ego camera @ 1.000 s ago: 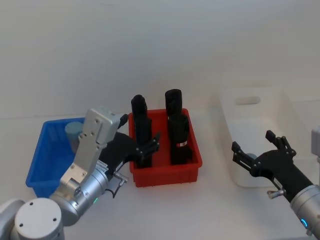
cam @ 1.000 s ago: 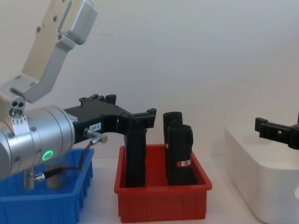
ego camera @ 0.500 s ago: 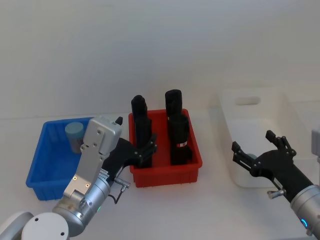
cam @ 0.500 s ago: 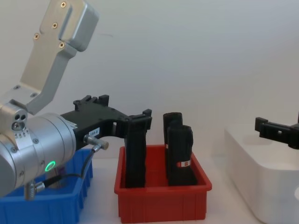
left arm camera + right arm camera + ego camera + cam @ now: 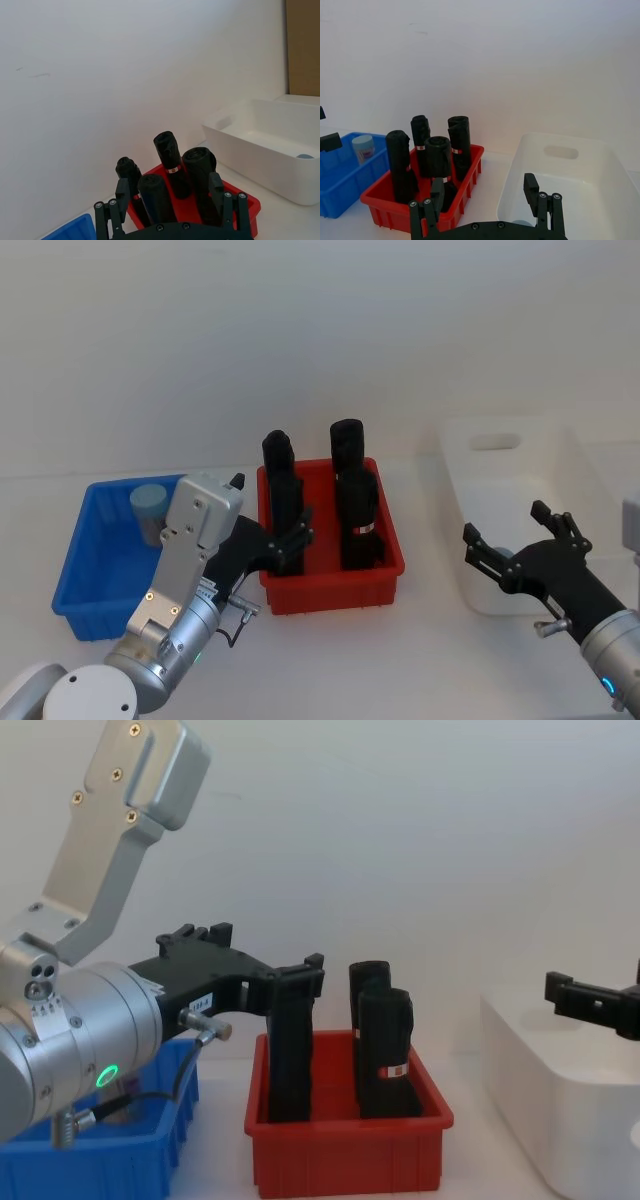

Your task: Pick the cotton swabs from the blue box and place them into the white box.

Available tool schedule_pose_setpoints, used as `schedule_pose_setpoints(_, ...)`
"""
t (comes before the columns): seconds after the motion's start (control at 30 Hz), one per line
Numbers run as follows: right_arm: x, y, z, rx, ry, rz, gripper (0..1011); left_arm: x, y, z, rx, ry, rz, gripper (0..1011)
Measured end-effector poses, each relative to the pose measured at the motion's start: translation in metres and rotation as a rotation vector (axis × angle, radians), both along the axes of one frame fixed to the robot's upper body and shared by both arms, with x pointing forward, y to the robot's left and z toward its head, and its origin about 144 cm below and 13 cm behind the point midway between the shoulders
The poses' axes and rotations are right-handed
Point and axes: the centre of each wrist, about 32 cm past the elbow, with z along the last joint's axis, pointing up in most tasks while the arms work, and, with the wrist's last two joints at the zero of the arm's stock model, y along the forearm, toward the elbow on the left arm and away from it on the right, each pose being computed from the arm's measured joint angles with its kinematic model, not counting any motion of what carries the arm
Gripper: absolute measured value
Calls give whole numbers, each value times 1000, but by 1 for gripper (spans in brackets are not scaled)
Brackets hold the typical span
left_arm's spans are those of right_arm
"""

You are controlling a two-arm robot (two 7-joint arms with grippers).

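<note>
**Head view.** One tub of cotton swabs (image 5: 148, 510) is seen upright against the far wall of the blue box (image 5: 100, 575), at the left of the table (image 5: 420, 660). A red bin (image 5: 330, 590) holding four black blocks (image 5: 357, 520) is placed between the blue box and the white box (image 5: 500, 485). The left gripper (image 5: 271, 506) is held at the red bin's left edge, beside the near-left block. Its jaws are spread and nothing is held. The right gripper (image 5: 505, 522) is poised over the near left part of the white box, with its jaws likewise spread and empty.

**Left wrist view.** The black blocks and red bin are framed between the widely parted fingers. A pale blue object (image 5: 305, 156) is partly seen inside the white box; what it is cannot be told.

**Right wrist view.** The swab tub is shown in the blue box, well apart from the white box below the parted fingers.

**Chest view.** One left fingertip is seen level with the top of the near-left block; contact cannot be judged.
</note>
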Motion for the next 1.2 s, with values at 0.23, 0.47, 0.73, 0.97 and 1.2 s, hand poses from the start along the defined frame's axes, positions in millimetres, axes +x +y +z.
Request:
schedule_pose_setpoints(0.23, 5, 0, -1, -5, -1, 22, 1001, 0, 0, 0, 0, 1, 0, 1004)
schedule_pose_setpoints(0.47, 18, 2, -5, -17, 4, 56, 1001, 0, 0, 0, 0, 1, 0, 1004)
schedule_pose_setpoints(0.73, 38, 6, -11, -27, 17, 99, 1001, 0, 0, 0, 0, 1, 0, 1004)
schedule_pose_setpoints(0.97, 56, 10, -16, -34, 26, 135, 1001, 0, 0, 0, 0, 1, 0, 1004)
schedule_pose_setpoints(1.2, 73, 15, -19, -40, 31, 174, 1001, 0, 0, 0, 0, 1, 0, 1004)
